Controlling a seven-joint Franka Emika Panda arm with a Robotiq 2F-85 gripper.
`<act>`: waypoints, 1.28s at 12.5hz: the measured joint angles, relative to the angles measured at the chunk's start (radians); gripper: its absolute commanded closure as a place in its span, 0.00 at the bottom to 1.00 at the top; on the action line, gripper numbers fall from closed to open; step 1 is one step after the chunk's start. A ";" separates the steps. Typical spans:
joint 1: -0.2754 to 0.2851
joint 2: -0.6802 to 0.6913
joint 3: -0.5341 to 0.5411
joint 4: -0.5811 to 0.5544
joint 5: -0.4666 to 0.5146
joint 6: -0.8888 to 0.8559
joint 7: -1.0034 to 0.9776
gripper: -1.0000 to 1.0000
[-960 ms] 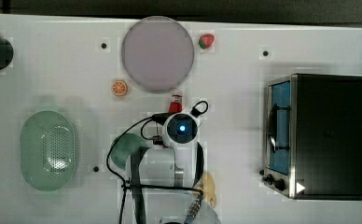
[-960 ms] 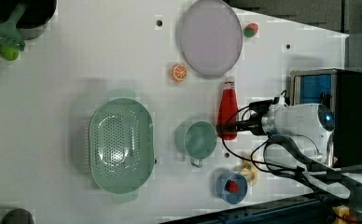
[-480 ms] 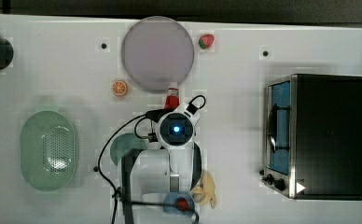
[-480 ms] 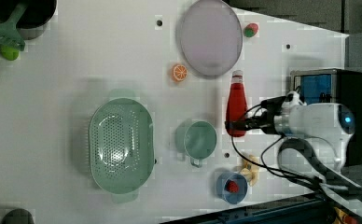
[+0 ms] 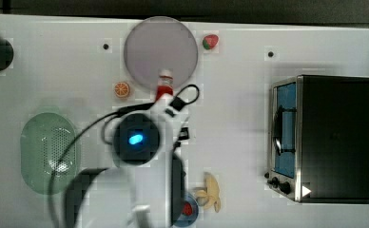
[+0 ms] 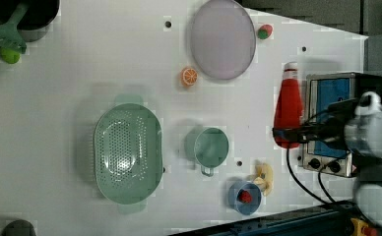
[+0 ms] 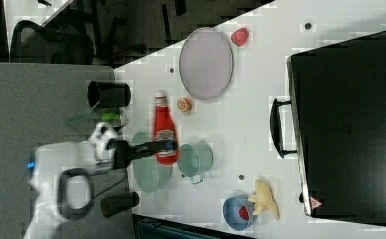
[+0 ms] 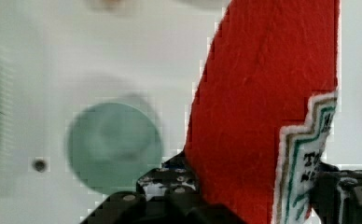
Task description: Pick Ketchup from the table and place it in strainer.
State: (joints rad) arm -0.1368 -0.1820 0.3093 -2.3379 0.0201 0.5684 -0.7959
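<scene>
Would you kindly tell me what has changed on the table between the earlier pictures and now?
The claw, shut on the Ketchup, has lifted the bottle: it drifts toward the left view's right, now in front of the oven. The strainer, green cup and grey plate stayed put.

Red Ketchup (image 6: 288,111) aloft (white-capped) — strainer (image 6: 127,154) apart
</scene>
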 measured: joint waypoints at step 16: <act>0.130 0.397 0.516 0.123 0.010 0.313 0.772 0.32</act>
State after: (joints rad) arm -0.0064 0.2155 0.8257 -2.2148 0.0297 0.8813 -0.0241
